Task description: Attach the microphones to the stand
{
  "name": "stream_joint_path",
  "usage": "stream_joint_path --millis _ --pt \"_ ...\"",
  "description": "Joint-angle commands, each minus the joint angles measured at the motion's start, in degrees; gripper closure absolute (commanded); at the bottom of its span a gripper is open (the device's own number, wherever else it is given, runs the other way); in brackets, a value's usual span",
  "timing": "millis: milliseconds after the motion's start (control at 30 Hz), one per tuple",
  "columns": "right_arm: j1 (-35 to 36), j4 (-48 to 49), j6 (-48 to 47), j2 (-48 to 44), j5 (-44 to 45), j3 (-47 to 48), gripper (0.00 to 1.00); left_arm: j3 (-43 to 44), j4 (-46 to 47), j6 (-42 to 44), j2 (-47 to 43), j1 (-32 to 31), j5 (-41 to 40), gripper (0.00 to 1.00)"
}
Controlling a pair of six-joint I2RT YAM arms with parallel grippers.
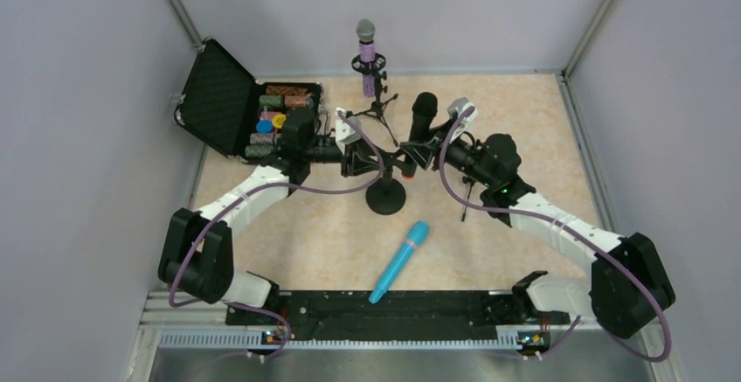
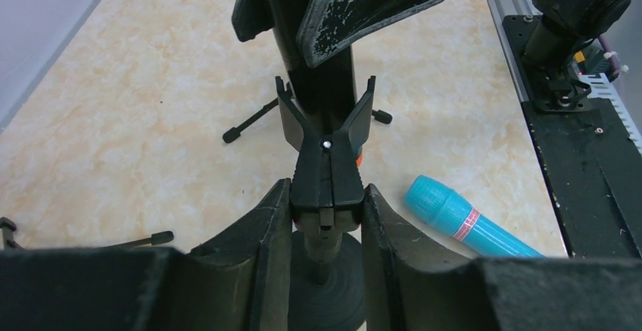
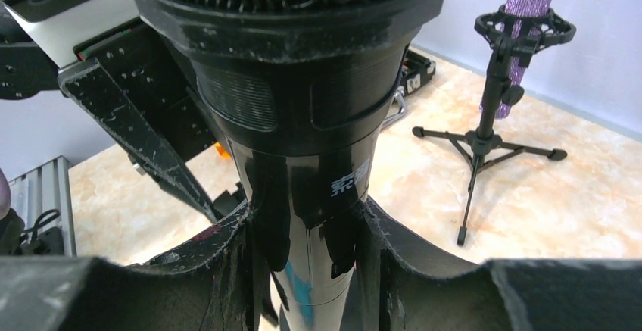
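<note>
Pressure from my left pincer (image 2: 327, 196), pinching the clip (image 2: 327, 145), spreads it so my right pincer (image 3: 306, 229), gripping the black microphone (image 3: 299, 81), can seat it; blue microphone (image 1: 399, 260) lies at 6 o'clock.

The tan table (image 1: 288, 233) has a blue mic (image 1: 399, 261) lying flat, a round stand foot (image 1: 385, 197) near it, a tripod (image 1: 378, 109) and an open case (image 1: 229, 107) behind

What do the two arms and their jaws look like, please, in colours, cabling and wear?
The left arm and right arm match: white tubular links between bulky black joint housings, each with a purple cable looping alongside. A small white camera box sits at each wrist. The jaws are broad, black and scuffed with pale scratches.
</note>
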Motion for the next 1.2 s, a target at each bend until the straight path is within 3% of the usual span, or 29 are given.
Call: stream_joint_path --millis 0,300,733,800,900,1033,1100,1167 --pt "1.16 13.43 1.69 1.68 -0.56 1.37 1.0 -0.44 5.77 -3.5 0.15 -1.19 0.43 1.0" --pt "4.57 21.61 1.08 4.53 1.13 -0.64 1.0 0.54 6.93 -6.62 1.56 -1.47 -0.3 1.0" --pt "6.19 23.57 1.46 4.31 2.45 -4.57 1.0 -0.16 9.91 -8.89 1.47 -1.86 -1.89 1.0" --pt "6.19 22.79 1.16 4.2 2.43 -4.55 1.0 -0.24 9.85 -9.0 1.31 -1.86 -2.62 0.87" --pt "6.25 21.83 0.38 3.76 2.3 -4.52 1.0 -0.85 10.25 -9.31 0.53 -1.86 -4.91 0.61" --pt "6.32 18.81 -1.29 2.94 2.7 -3.98 0.97 -2.88 12.46 -10.08 -1.26 -1.86 -8.71 0.15" --pt "6.34 17.81 -1.99 2.44 2.97 -3.81 0.9 -4.28 14.16 -10.07 -2.36 -1.86 -10.17 0.02" --pt "6.36 16.8 -2.64 1.96 3.13 -3.71 0.83 -5.38 15.28 -10.12 -3.58 -1.86 -11.79 0.01"
